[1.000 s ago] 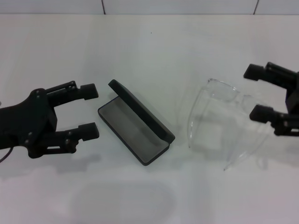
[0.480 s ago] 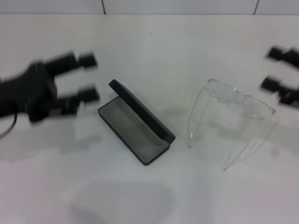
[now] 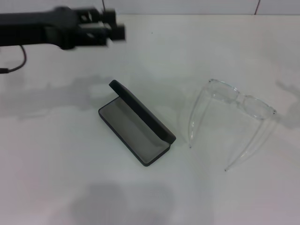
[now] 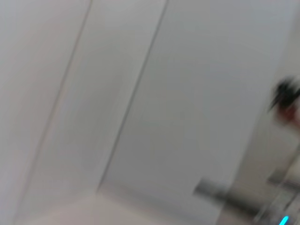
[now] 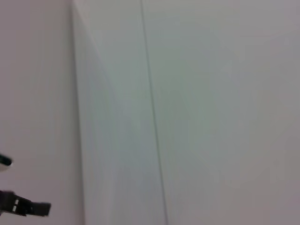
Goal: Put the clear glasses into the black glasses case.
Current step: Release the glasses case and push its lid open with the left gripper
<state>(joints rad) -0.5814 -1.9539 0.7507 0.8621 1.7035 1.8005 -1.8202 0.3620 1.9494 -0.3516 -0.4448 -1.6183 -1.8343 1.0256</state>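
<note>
Judging from here, nothing is packed: the glasses [image 3: 234,119] lie on the surface [image 3: 150,192] beside the open case [image 3: 136,124], left tool [image 3: 105,29] far off, its opening unclear, right tool unseen.

A bare test bench, from what I can see.
I'm looking down at a plain white tabletop [image 3: 140,197] backed by a white panelled wall [image 3: 187,5] with thin seams; nothing domestic, only a staged lab-style setup.
</note>
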